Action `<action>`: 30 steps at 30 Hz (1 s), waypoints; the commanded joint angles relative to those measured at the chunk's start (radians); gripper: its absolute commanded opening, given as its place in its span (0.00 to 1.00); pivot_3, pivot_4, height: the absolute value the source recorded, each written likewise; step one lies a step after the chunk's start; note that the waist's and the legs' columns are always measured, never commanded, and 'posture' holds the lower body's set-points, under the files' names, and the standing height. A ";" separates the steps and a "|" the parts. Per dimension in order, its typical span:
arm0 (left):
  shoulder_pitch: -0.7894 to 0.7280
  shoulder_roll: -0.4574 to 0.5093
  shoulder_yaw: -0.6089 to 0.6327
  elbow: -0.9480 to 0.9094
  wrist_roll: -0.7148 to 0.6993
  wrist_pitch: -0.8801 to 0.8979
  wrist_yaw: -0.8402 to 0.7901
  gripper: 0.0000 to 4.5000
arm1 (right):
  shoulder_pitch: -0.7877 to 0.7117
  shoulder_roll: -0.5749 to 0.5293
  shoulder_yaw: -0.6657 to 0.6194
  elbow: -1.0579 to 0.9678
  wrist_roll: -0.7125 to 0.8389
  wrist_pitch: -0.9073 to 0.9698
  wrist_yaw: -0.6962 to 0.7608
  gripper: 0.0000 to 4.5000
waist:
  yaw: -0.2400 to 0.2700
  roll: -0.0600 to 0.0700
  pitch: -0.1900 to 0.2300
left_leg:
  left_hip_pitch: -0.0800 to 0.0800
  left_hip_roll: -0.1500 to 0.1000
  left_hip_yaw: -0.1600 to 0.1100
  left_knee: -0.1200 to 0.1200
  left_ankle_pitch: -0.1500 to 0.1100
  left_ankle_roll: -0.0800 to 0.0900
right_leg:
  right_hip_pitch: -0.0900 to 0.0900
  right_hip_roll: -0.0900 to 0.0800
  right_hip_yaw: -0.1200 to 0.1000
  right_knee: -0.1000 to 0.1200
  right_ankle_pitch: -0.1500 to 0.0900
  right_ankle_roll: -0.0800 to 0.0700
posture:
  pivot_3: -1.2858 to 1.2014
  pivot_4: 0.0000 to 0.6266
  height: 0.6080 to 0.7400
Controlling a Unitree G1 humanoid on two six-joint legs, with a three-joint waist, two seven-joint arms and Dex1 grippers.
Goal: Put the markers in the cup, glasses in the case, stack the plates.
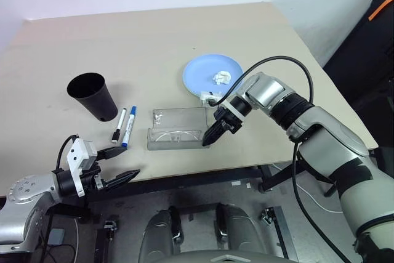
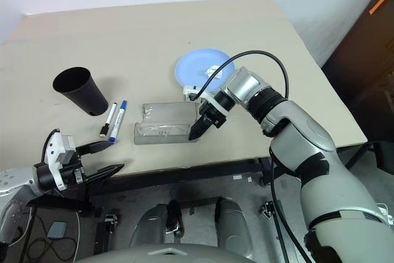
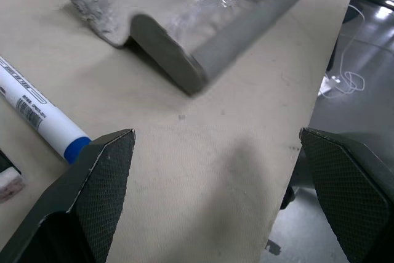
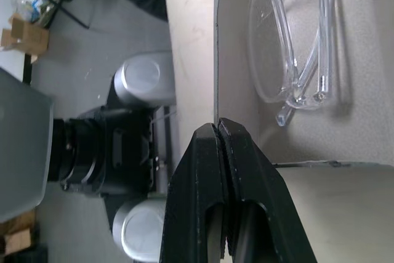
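A: Nearest to us we saw the left gripper [image 1: 120, 165] hanging just off the table's [image 1: 184, 35] near edge on the left, its two black fingers spread wide with nothing between them

B: And the right gripper [image 1: 209, 138]?

A: We found its fingers pressed together, empty, the tip at the near right corner of the case [image 1: 177, 129]. The grey case lay open near the table's near edge, about the middle, and we saw the clear glasses [image 4: 289, 47] lying inside it

B: Where were the markers?

A: Just left of the case, side by side and slightly apart on the tabletop: the black marker [image 1: 118, 125] on the left, the blue marker [image 1: 128, 126] on the right. Neither was in the cup [image 1: 92, 95], which stood upright just beyond them to the left

B: And the plates?

A: We saw the light blue plate [image 1: 197, 75] further off, beyond the case's right end, with a small white paper wad [image 1: 221, 77] lying on it. We could not make out the green plate from where we looked
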 commanded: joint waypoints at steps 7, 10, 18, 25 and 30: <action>-0.009 0.011 0.007 -0.058 -0.014 0.032 0.016 1.00 | 0.012 0.002 -0.034 -0.014 -0.005 -0.136 0.009 0.04 | 0.002 0.000 0.000 | 0.000 0.000 0.000 0.001 0.000 0.000 | 0.000 0.000 0.000 0.000 0.000 0.000 | 0.52 0.24 0.78; -0.015 0.014 0.011 -0.069 -0.017 0.048 0.023 1.00 | 0.009 0.006 -0.036 -0.003 -0.011 -0.138 0.009 0.22 | 0.001 0.000 0.000 | 0.000 0.000 0.000 0.001 0.000 0.000 | 0.000 0.000 0.000 0.000 0.000 0.000 | 0.52 0.24 0.78; -0.029 0.012 0.009 -0.080 -0.018 0.069 0.029 1.00 | -0.017 0.026 -0.074 0.032 -0.003 -0.067 0.009 0.58 | 0.001 0.000 0.000 | 0.001 0.006 -0.002 0.007 0.000 0.000 | 0.002 0.000 -0.013 -0.001 0.008 -0.008 | 0.52 0.24 0.78; -0.039 0.008 0.005 -0.044 -0.007 0.049 0.012 1.00 | -0.042 0.040 -0.167 0.067 0.004 -0.063 0.009 0.58 | 0.013 0.001 0.001 | -0.005 0.012 -0.001 0.003 0.000 0.000 | -0.001 0.005 -0.024 -0.015 0.022 -0.014 | 0.52 0.24 0.78; -0.041 0.004 0.003 -0.038 -0.004 0.043 0.009 1.00 | -0.070 0.076 -0.305 0.138 -0.026 -0.073 0.009 0.58 | 0.017 0.001 0.001 | -0.005 0.012 -0.001 0.003 0.000 0.000 | -0.003 0.006 -0.024 -0.015 0.022 -0.013 | 0.52 0.24 0.78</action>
